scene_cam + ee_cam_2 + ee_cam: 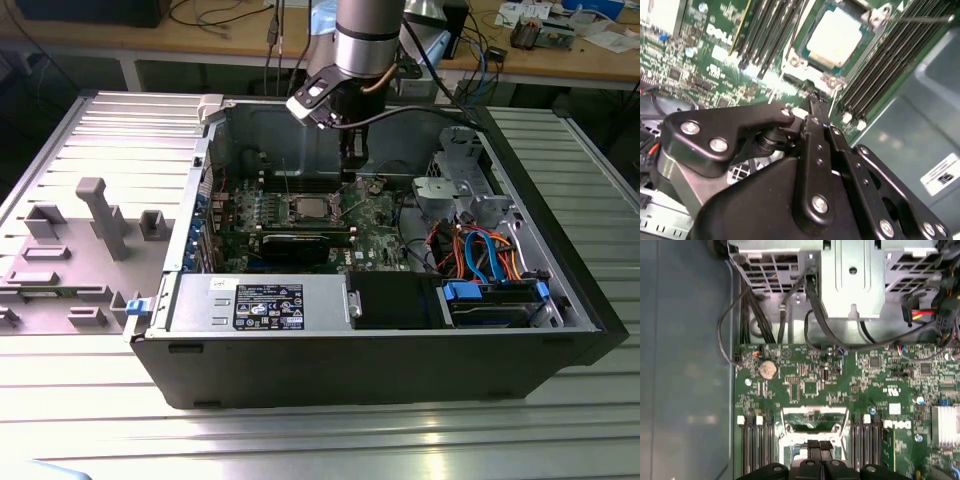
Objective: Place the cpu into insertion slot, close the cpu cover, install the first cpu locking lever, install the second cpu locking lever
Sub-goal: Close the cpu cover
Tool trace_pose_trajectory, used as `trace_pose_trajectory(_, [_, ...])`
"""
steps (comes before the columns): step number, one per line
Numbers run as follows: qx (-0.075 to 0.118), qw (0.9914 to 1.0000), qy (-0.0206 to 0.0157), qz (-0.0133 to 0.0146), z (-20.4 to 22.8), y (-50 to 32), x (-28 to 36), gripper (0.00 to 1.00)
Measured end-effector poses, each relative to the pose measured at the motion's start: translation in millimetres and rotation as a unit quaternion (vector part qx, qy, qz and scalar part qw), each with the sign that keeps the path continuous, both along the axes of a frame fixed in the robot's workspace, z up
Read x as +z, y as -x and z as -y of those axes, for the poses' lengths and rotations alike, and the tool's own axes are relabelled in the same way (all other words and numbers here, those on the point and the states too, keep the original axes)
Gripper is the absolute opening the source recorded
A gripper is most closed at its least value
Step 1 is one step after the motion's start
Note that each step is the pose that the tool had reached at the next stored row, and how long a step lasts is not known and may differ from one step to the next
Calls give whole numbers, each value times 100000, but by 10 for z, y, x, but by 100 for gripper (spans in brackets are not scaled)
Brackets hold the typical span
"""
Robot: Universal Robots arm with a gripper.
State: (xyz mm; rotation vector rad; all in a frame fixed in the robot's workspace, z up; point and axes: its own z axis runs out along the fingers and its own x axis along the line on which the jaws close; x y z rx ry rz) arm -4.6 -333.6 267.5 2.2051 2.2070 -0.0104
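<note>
label (268,305) on power supply (195,305): print unreadable

Ribbed silver-grey metal tabletop (560,430) across the near part of the exterior view, streaked with pale glare (330,440). At the exterior view's left, lying on it, a grey plastic fixture tray (60,262) with an upright post (100,215). Along the far side, a light wooden workbench (150,42) on a white leg (130,72), strewn with dark cables (215,15); at its end toward the exterior view's right, papers (610,38) and small electronics (540,32). Deep shadow beneath the workbench. Uneven indoor lighting.
</note>
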Motion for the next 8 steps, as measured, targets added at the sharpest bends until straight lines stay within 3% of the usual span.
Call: trace_pose_trajectory(8, [-4,100000,4,-2,0,-11,0,11])
